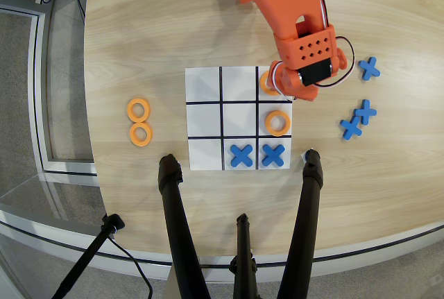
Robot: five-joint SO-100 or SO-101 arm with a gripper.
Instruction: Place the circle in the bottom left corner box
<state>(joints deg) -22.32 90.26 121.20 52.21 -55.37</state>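
In the overhead view my orange gripper (282, 85) hangs over the top right corner cell of the white 3x3 board (205, 85). Its jaws are hidden under the wrist block. An orange circle (265, 82) lies in that cell, half covered by the gripper. I cannot tell whether the fingers touch it. A second ring (277, 123) lies in the middle right cell. The bottom left corner box (205, 154), as this view shows it, is bare white. Two more rings (138, 110) (141, 134) lie on the table left of the board.
Blue X pieces fill the bottom middle cell (241, 155) and the bottom right cell (273, 155). Three more blue X pieces (369, 68) (365, 111) (351, 127) lie on the wood to the right. Black tripod legs (177, 216) cross the table's near edge.
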